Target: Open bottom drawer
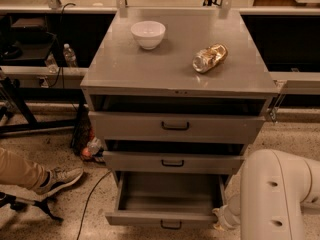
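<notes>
The bottom drawer (165,218) of the grey metal cabinet is pulled out far toward me, showing its plain grey interior (170,191). Its small black loop handle (170,226) sits at the lower edge of the view. The middle drawer (172,161) and the top drawer (175,126) are each out only a little. My white arm (272,194) fills the lower right. My gripper (222,218) is at the right front corner of the bottom drawer, mostly hidden behind the arm.
A white bowl (148,34) and a lying gold crumpled can (209,57) rest on the cabinet top (125,69). A person's leg and shoe (57,179) are on the floor at left, with a cable and a chair base. A water bottle (69,56) stands on the left shelf.
</notes>
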You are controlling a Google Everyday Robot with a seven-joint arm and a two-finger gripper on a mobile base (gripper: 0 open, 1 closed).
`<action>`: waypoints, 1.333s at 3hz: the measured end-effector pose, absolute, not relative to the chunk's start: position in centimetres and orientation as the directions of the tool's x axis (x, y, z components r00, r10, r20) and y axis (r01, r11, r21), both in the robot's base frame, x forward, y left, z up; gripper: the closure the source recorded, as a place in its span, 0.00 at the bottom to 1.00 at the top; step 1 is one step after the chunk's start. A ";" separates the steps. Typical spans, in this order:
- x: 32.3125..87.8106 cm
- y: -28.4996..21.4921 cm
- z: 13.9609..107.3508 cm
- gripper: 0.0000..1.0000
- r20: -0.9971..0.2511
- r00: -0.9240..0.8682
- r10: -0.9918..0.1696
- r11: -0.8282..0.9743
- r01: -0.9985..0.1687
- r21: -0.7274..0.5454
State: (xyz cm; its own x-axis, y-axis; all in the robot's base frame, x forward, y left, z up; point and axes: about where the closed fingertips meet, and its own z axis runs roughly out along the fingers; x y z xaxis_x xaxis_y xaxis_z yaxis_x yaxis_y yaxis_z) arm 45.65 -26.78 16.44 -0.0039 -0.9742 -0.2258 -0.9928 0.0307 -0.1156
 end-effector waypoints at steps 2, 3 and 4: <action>45.4 -26.6 16.2 0.38 -0.228 -0.004 -0.974 0.030 -0.993 -0.111; 45.4 -26.3 16.0 0.15 -0.221 0.006 -0.975 0.017 -0.994 -0.106; 44.7 -26.0 15.9 0.00 -0.201 0.018 -0.979 0.003 -0.995 -0.104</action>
